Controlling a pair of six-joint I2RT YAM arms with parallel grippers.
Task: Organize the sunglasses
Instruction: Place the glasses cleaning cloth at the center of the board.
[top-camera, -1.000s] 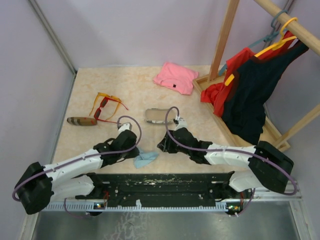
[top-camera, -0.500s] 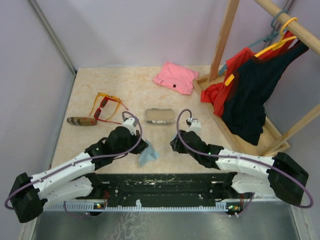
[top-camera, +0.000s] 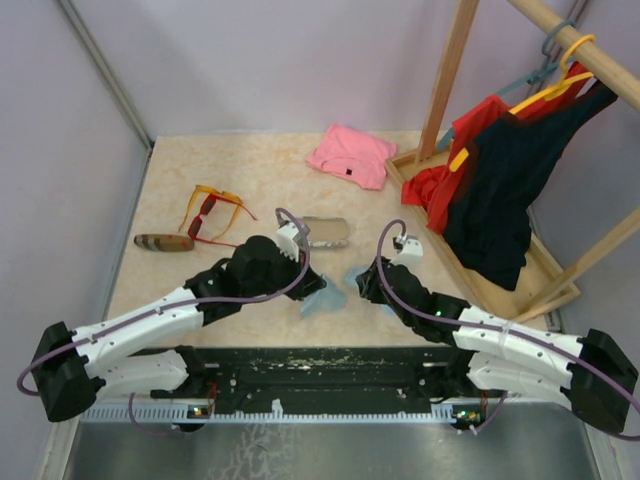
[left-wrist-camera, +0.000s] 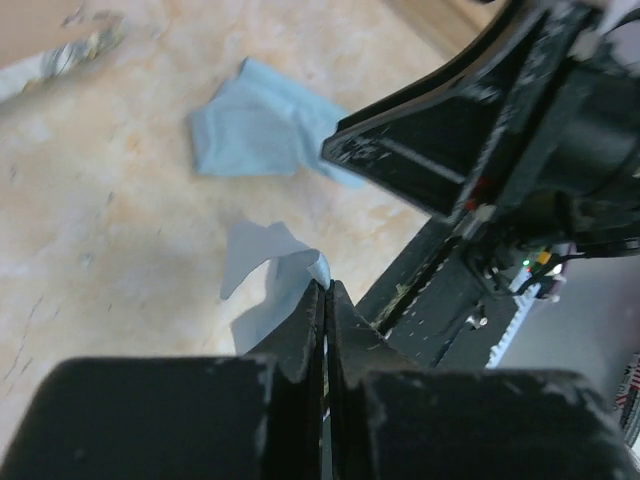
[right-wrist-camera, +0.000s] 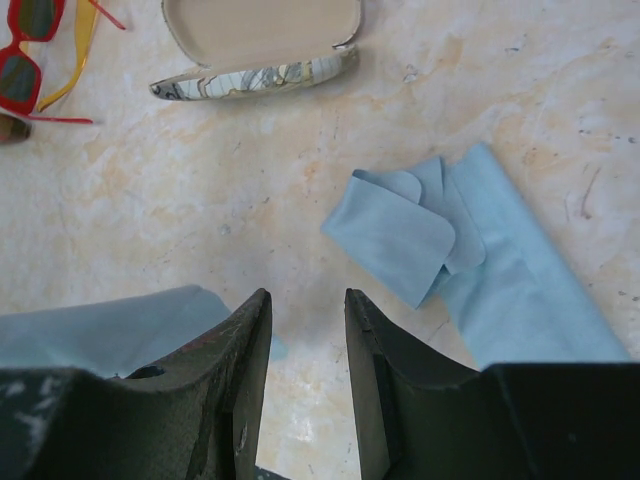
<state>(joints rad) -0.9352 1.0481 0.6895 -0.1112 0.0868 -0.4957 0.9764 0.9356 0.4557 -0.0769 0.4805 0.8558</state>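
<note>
Left wrist view: left gripper (left-wrist-camera: 325, 292) is pinched together on a light blue cloth (left-wrist-camera: 262, 285). The right gripper (right-wrist-camera: 305, 330) stands partly apart, holding nothing, a second cloth (right-wrist-camera: 430, 240) at its two o'clock. Both sunglasses (top-camera: 212, 214) lie at the tabletop's ten o'clock.

Two sunglasses (top-camera: 214, 213) beside brown case (top-camera: 163, 242)
</note>
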